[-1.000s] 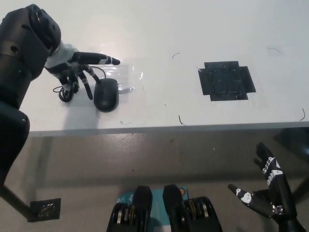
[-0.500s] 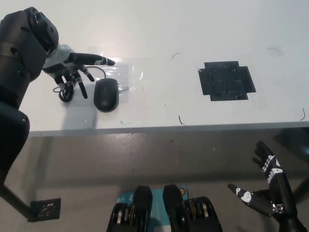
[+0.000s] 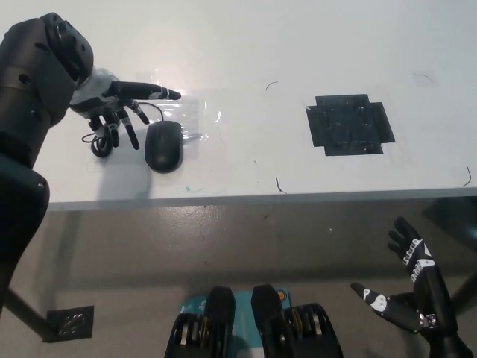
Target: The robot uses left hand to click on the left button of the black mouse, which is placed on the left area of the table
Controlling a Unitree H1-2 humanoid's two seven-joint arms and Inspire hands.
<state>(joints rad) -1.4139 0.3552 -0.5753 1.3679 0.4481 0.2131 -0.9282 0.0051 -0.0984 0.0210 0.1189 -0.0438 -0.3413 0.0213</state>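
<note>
The left robot hand [image 3: 119,101] hovers open just beside the mouse [image 3: 164,145] at the table's [image 3: 246,60] left, one finger outstretched. Clicking isn't done; it must swing over the left button and press. The right robot hand [image 3: 410,294] hangs open below.

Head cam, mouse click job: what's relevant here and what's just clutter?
Relevant: left hand, one finger pointing past the mouse; mouse cable.
Clutter: black tape patch, clear film, right hand idle below the table.
</note>
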